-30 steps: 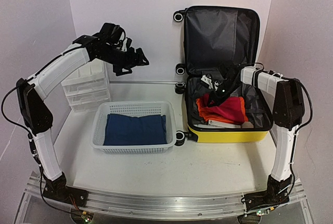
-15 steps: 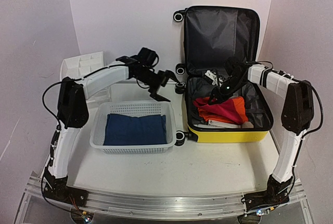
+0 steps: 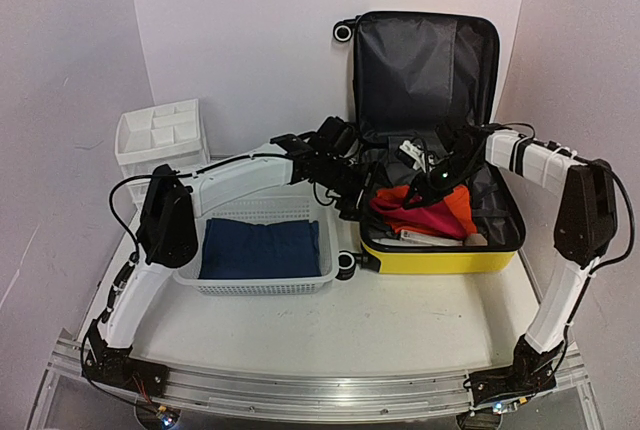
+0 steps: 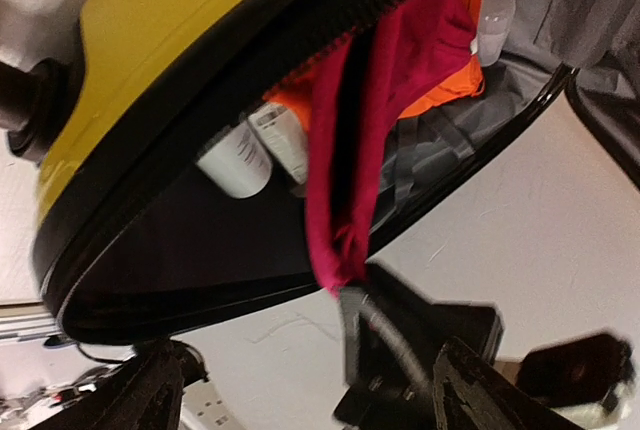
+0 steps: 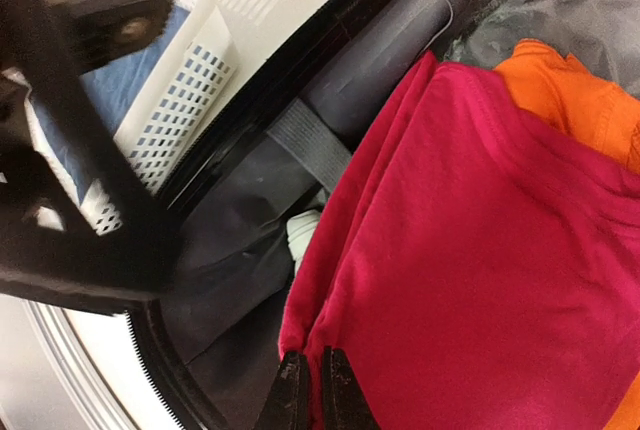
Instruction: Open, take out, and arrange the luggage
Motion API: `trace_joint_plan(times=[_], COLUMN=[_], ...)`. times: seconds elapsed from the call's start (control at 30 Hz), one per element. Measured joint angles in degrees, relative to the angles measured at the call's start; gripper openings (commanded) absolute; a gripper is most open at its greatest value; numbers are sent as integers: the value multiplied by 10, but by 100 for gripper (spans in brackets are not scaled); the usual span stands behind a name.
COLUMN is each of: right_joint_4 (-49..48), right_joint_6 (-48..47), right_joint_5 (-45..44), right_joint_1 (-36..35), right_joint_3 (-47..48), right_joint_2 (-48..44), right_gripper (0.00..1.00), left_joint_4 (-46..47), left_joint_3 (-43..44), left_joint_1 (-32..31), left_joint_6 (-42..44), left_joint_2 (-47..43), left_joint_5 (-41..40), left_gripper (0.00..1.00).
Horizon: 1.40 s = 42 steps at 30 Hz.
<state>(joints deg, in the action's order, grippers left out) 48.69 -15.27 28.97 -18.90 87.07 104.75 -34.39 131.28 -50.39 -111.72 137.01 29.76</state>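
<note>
The luggage [image 3: 440, 255] lay open at the right rear of the tabletop, its lid standing up against the back wall and its yellow shell flat, with clothes and white bottles [image 4: 235, 160] in the grey lining. The right tool [image 5: 308, 390] was pinched narrow on a fold at the edge of the magenta garment [image 5: 470, 250], which lay over an orange garment [image 5: 570, 110] and was raised a little near the shell's left rim. The left tool [image 3: 355, 195] hung at that same rim, its jaws wide and holding nothing, facing the lifted cloth. The step in hand looked like drawing the magenta garment out of the shell, probably with both arms. To do it well, the left tool would best close on the cloth some way from the right tool's pinch and well in from the hem, so that the piece came up spread rather than bunched. Both should rise together until the cloth cleared the black zipper band, since a low drag could snag there or pull the orange garment and the bottles along. The white mesh basket [image 3: 190, 250] just left of the luggage already held a folded blue cloth [image 3: 260, 248], and a white drawer unit [image 3: 160, 135] stood at the left rear; which was meant for this garment could not be told.
</note>
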Motion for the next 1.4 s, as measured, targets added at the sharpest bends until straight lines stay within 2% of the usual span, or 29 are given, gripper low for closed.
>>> trace_joint_plan(times=[0.1, 0.3, 0.63, 0.9, 1.1, 1.23, 1.4], right_joint_4=[-2, -22, -42, -45, -46, -45, -47], right_joint_6=[4, 15, 25, 25, 25, 23, 19], right_joint_5=[3, 11, 17, 20, 23, 30, 35], right_joint_1=[0, 0, 0, -8, -12, -16, -22], right_joint_3=[-10, -33, -72, -94, -112, -126, -132], right_joint_2=[-14, -33, -59, -103, -123, -140, -153], right_gripper=[0, 0, 0, 0, 0, 0, 0], left_joint_4=[7, 36, 50, 33, 18, 13, 8], left_joint_3=[28, 79, 74, 78, 82, 92, 95], left_joint_1=[-7, -19, -27, -31, -33, -33, -31], left_joint_6=[-31, -62, -65, -59, -46, -32, -11], left_joint_2=[27, 92, 92, 94, 97, 105, 108], left_joint_5=[-19, -62, -93, -110, -114, -115, -119], left_gripper=[80, 77, 70, 57, 39, 32, 11])
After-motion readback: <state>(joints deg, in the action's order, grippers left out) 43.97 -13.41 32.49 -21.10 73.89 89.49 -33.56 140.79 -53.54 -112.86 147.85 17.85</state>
